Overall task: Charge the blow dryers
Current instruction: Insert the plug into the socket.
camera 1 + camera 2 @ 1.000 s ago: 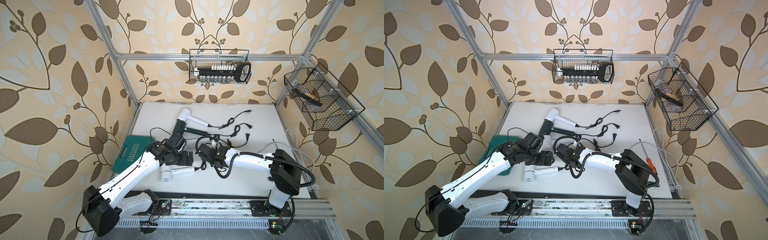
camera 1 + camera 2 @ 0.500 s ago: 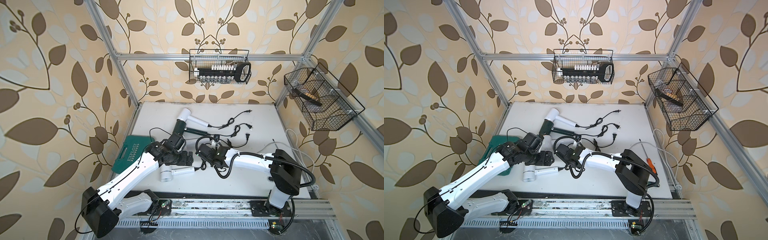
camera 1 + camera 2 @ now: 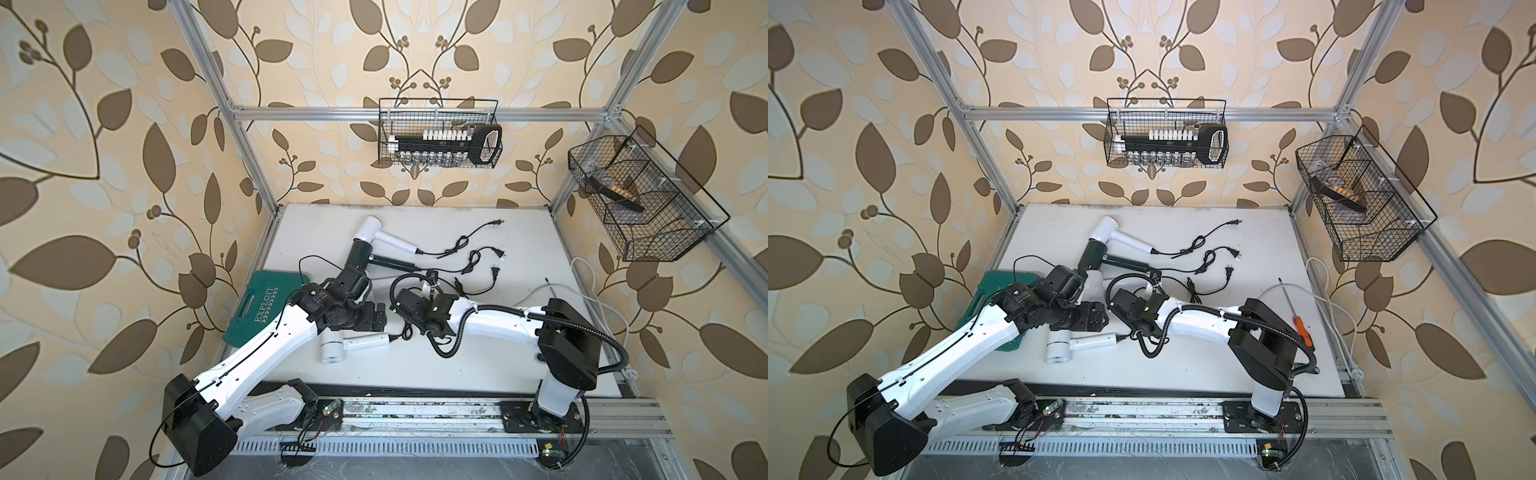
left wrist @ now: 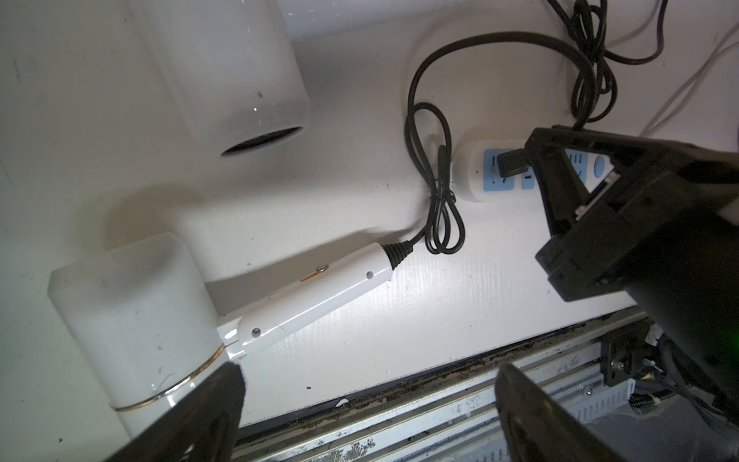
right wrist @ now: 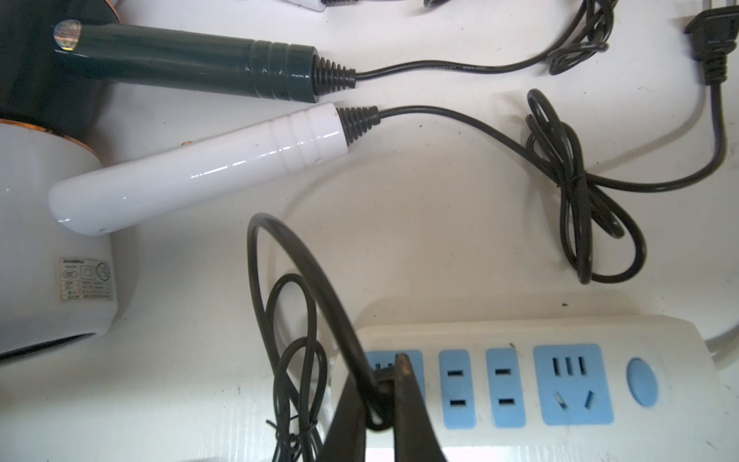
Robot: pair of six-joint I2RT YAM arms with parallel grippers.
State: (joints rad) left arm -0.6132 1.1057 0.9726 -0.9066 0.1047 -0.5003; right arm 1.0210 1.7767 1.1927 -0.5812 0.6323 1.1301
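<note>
In both top views, four blow dryers lie on the white table. The far white dryer and the dark green dryer lie at the far side. A third white dryer peeks out from under the left arm. The near white dryer lies close to the near edge. Three loose plugs rest on the table to the right of the far dryers, plugged into nothing. The two arms meet in the middle and hide what is under them.

In the left wrist view, the left gripper is spread wide and holds nothing. It hangs over the near white dryer. Just to the right sits the power strip. There the right gripper holds a black plug on the end blue socket.

In the right wrist view, the right gripper is pinched tight on the plug, right at that end socket of the power strip. The other blue sockets are free. I cannot tell if the pins are all the way in.

I think this is the first dryer being plugged in, most likely the near white one. Next, the plug needs a straight push down until it sits flat. Then the right gripper should let go gently and go to fetch a loose plug from the far side.
</note>
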